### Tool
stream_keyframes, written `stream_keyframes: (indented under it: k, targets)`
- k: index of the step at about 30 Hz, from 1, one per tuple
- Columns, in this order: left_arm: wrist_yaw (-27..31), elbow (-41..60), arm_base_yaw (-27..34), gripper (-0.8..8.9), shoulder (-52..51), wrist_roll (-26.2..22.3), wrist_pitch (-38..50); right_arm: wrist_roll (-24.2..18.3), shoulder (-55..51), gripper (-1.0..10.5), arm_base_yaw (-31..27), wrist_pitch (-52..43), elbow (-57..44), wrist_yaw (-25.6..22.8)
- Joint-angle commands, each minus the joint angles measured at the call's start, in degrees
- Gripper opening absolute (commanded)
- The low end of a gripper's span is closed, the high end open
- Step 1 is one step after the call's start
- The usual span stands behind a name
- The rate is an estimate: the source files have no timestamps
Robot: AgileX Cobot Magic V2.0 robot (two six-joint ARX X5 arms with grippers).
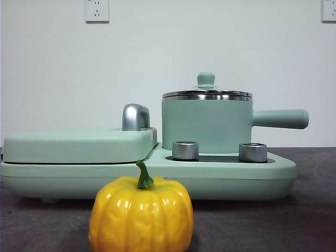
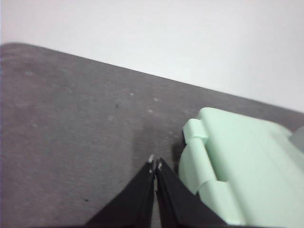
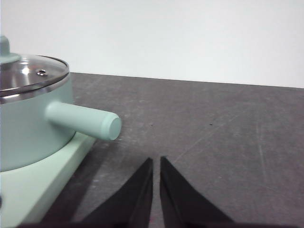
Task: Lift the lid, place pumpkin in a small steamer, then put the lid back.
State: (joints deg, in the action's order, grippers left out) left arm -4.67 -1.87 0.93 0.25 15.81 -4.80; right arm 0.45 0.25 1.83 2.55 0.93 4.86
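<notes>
The yellow-orange pumpkin (image 1: pixel 140 215) with a green stem stands on the dark table at the front, before the appliance. Behind it the small steamer (image 1: pixel 206 126), a mint-green pot with a long side handle (image 1: pixel 279 118), sits on the right half of the mint-green cooker base (image 1: pixel 278 176). The glass lid (image 1: pixel 207 94) with its mint knob rests shut on the pot; the right wrist view shows the lid (image 3: pixel 28 71) and pot (image 3: pixel 28 128) too. My left gripper (image 2: pixel 155 165) hovers shut over bare table beside the flat cover. My right gripper (image 3: pixel 156 161) is shut, off the handle's end. Neither arm appears in the front view.
A wide flat mint-green cover (image 1: pixel 79 144) with a chrome handle (image 1: pixel 135 116) fills the cooker's left half; its hinge side (image 2: pixel 228 161) lies next to my left gripper. Two steel dials (image 1: pixel 185 149) stand before the pot. Dark table top (image 3: pixel 213 123) stretches beyond the handle.
</notes>
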Motion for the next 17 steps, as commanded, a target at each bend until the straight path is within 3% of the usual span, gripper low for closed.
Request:
stream_keyframes:
  k: [1, 4, 6, 12, 17]
  targets:
    - [0.0, 1.1, -0.2, 0.07, -0.1, 8.3, 0.5, 1.1, 0.0, 0.2, 0.1, -0.4, -0.3, -4.0]
    - [0.0, 1.2, -0.2, 0.07, -0.1, 13.1, 0.2, 1.2, 0.0, 0.2, 0.1, -0.9, -0.3, -7.0]
    - [0.0, 1.2, -0.2, 0.07, -0.1, 13.9, -0.3, 4.6, 0.0, 0.2, 0.1, -0.7, -0.3, -8.5]
    - [-0.1, 1.1, -0.2, 0.07, -0.1, 15.0, -0.3, 15.8, 0.0, 0.2, 0.1, -1.2, -0.2, -7.9]
    - [-0.1, 0.7, -0.2, 0.1, 0.0, 18.2, -0.8, 19.6, 0.0, 0.1, 0.1, -0.9, -0.1, -5.8]
